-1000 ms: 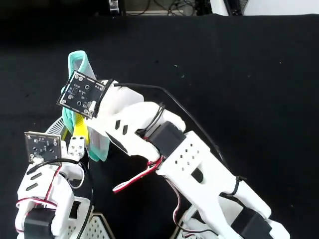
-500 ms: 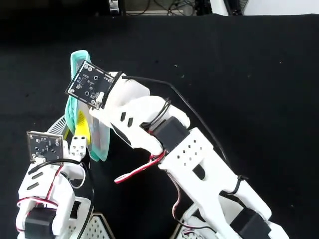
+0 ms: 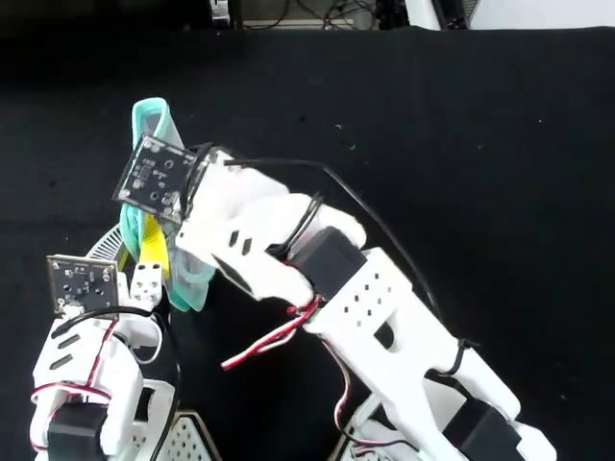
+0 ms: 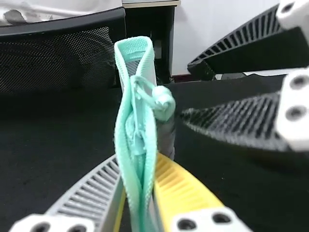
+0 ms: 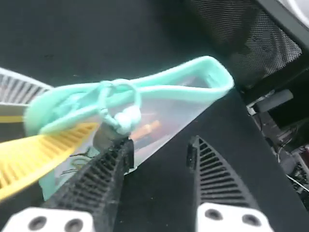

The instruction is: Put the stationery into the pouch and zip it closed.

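The pouch (image 3: 152,120), clear with a teal zip edge, is held up on edge over the table's left side. My left gripper (image 4: 140,193) is shut on its lower end, one grey finger and one yellow finger (image 3: 154,252) pressing the teal band. An orange item (image 5: 147,129) shows through the pouch's clear side (image 5: 174,116). The zip pull (image 5: 120,113), a ring with a small ball, hangs from the teal band (image 4: 137,145). My right gripper (image 5: 159,145) is open just beside the pull, one black finger (image 5: 113,162) close under it. The right arm's wrist (image 3: 240,221) leans over the pouch.
A black cloth (image 3: 461,144) covers the table, with wide free room to the right and the far side. A black mesh chair (image 4: 58,58) stands beyond the table edge. A red and white cable (image 3: 264,346) loops off the right arm.
The right arm's wrist swung a little away from the pouch's near end, then came back down toward it. The pouch's top swayed slightly. The left arm kept still.
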Controlling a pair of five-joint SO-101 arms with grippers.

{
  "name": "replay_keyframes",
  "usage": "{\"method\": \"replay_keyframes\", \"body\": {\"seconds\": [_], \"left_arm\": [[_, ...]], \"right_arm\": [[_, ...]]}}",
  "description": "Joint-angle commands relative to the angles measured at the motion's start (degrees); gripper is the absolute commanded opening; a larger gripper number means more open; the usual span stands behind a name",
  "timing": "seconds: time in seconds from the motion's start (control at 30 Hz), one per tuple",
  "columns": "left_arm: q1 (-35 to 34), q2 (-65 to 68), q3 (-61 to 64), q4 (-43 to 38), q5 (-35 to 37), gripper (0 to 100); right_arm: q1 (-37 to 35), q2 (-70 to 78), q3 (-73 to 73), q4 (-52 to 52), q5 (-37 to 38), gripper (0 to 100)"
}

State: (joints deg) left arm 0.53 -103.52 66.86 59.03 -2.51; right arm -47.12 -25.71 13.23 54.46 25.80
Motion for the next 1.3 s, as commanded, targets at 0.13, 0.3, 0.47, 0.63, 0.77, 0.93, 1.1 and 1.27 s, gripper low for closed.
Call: {"method": "replay_keyframes", "body": {"seconds": [0.13, 0.3, 0.47, 0.63, 0.77, 0.93, 1.1, 1.27], "left_arm": [[-0.57, 0.18, -2.59, 0.18, 0.0, 3], [-0.48, 0.18, -2.59, 0.26, 0.0, 3], [-0.4, 0.18, -2.07, 0.26, 0.09, 3], [1.1, 0.18, -2.15, 0.26, 0.18, 3], [3.21, 0.18, -2.24, 1.41, 0.18, 3], [5.67, 0.18, -2.51, 2.64, 0.18, 3], [5.67, 0.18, -2.59, 2.64, 0.18, 3], [5.67, 0.18, -2.51, 2.64, 0.18, 3]], "right_arm": [[-2.02, -1.8, -2.86, 0.0, 0.0, 20.8], [-2.37, -1.89, -2.86, -0.09, -0.35, 20.8], [-5.98, -3.47, -2.77, 0.18, -0.44, 20.8], [-6.07, -6.46, 0.57, -2.73, -0.26, 20.8], [-4.84, -7.43, 2.68, -5.89, -0.18, 18.0], [-2.02, -5.76, 3.3, -8.44, -0.44, 8.5], [-1.49, -4.7, 3.38, -9.05, -0.53, 8.6], [-1.49, -4.7, 3.3, -9.05, -0.53, 8.6]]}}
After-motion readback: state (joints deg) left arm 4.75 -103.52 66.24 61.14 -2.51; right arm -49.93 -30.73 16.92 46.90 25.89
